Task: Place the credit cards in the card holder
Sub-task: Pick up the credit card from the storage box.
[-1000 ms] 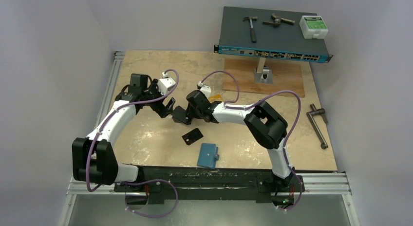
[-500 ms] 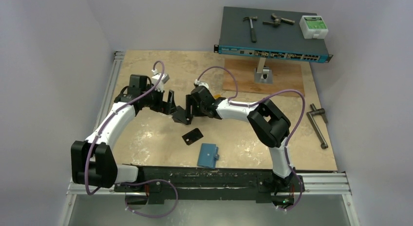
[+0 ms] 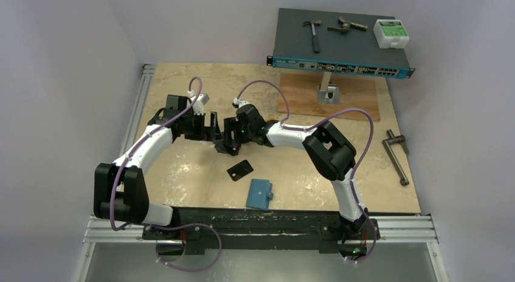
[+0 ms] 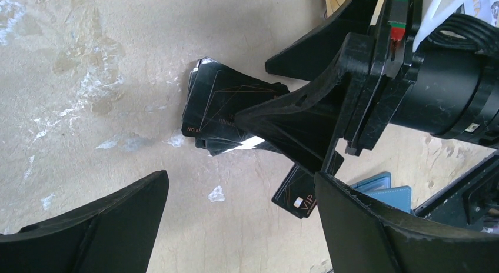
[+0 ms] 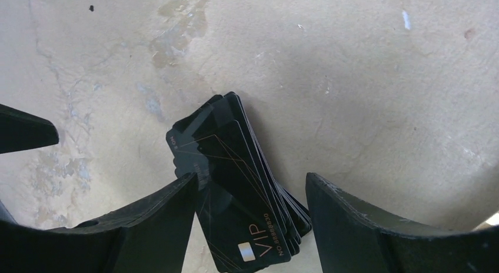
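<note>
Beige marbled desk (image 3: pixel 182 81), plain grey walls all round, and a dark network switch (image 3: pixel 337 48) parked at the far right corner with a hammer (image 3: pixel 314 34) lying on top of it.

Your two arms meet nose to nose just left of the middle of the desk. Between them sits the black stack of cards (image 5: pixel 223 143), flat on the desk and fanned out a bit so the edges of the lower cards stick out. The top one has "VIP" printed at the end nearest your right wrist camera.

Your right pincer (image 5: pixel 250 177) is over that stack with its fingers parted, one on each side. It's not clamped on anything that I can see. From the left wrist camera, one of those fingers lies across the top of the stack, though I can't tell if it's actually touching.

Your left pincer (image 4: pixel 241 179) is spread wide, holding nothing, facing the stack from the other side.

One single black card (image 3: pixel 240 170) lies on its own, nearer the arm bases than the stack. The card holder (image 3: pixel 260 193), teal and folded shut, is just beyond that card, close to the near edge of the desk. No card is in it.
</note>
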